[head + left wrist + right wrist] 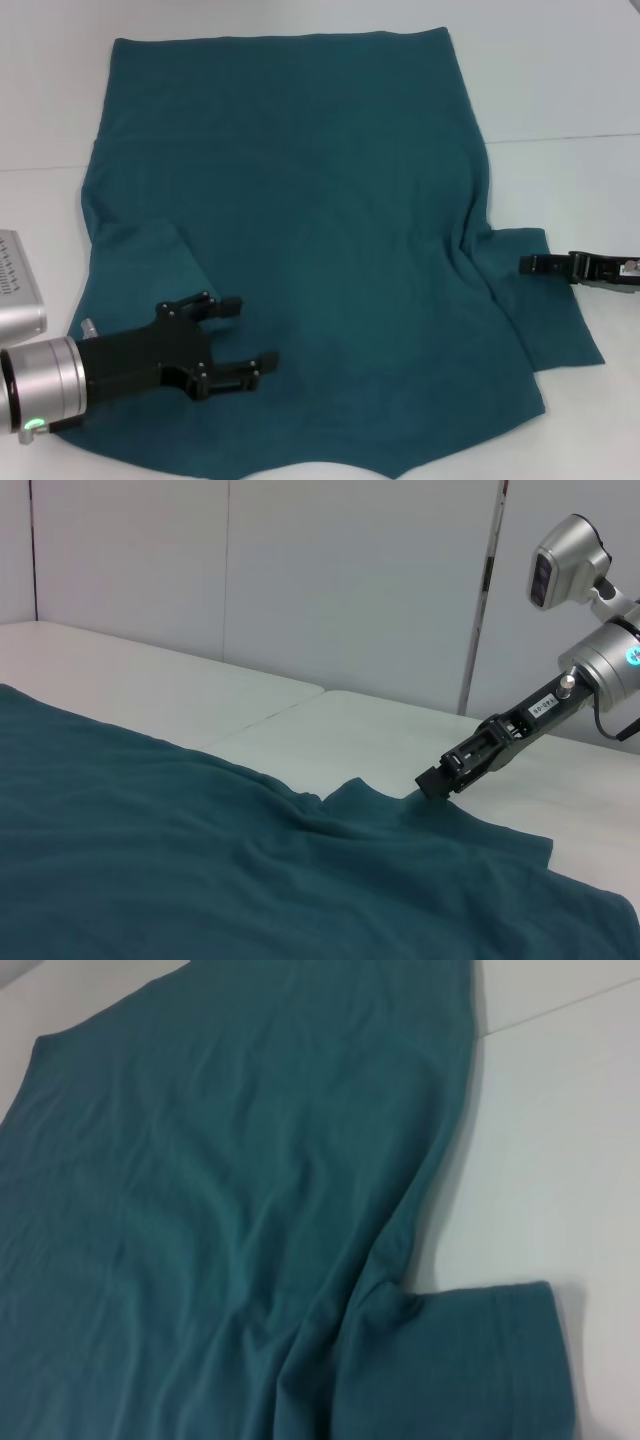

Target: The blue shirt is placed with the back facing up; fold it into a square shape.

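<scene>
The blue shirt [300, 200] lies spread on the white table [560, 90], plain side up, with its hem at the far end. Its left sleeve [140, 270] is folded in onto the body. The right sleeve [555, 320] lies flat, sticking out sideways. My left gripper [258, 332] hovers open over the shirt's near left part, holding nothing. My right gripper [527, 264] is open, its tip at the right sleeve's upper edge; in the left wrist view the right gripper [437, 780] touches the cloth there. The right wrist view shows the shirt [200, 1210] and sleeve [480, 1360].
My left arm's grey wrist camera shows at the head view's left edge. A seam [570, 137] crosses the table top. Bare white table lies to the right of and beyond the shirt. White wall panels [350, 580] stand behind the table.
</scene>
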You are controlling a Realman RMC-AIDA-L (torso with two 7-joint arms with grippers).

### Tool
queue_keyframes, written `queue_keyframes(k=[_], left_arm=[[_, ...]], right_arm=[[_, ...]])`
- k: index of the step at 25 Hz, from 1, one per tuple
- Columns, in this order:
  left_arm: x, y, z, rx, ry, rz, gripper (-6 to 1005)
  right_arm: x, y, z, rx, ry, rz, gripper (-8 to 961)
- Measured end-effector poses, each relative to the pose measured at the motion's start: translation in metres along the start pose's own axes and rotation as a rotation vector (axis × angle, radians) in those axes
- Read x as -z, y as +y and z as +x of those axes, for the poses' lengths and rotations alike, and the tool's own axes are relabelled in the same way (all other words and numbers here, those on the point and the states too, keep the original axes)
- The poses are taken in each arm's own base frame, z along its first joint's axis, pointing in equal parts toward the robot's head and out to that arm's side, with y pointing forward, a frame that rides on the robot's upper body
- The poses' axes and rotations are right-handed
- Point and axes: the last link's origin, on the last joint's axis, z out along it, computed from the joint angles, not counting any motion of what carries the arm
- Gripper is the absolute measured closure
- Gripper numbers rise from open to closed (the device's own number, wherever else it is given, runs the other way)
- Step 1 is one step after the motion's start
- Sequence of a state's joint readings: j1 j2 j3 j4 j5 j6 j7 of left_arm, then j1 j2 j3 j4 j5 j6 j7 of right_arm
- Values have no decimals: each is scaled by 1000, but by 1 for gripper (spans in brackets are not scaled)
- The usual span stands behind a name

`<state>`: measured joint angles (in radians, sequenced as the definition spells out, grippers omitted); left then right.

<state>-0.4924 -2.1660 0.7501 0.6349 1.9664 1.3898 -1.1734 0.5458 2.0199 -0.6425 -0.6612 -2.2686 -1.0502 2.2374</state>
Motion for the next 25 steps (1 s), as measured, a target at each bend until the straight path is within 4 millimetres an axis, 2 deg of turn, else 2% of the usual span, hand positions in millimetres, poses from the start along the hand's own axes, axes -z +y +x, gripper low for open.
queue_keyframes(k=[2, 9, 15, 20, 25], left_arm=[[0, 0, 0, -1, 0, 1, 108], [1, -1, 0, 0, 2, 5, 108], [2, -1, 0, 2, 2, 8, 108], [2, -1, 0, 3, 4, 7, 108], [2, 0, 0, 6, 6, 3, 108]], right_arm=[[0, 0, 0, -3, -3, 2, 67], [-3, 3, -1, 13, 7, 0, 232], [-4, 4, -1, 17, 9, -1, 477], [-3, 3, -2, 20, 4, 4, 719], [-2, -1, -1, 18, -9, 20, 901]])
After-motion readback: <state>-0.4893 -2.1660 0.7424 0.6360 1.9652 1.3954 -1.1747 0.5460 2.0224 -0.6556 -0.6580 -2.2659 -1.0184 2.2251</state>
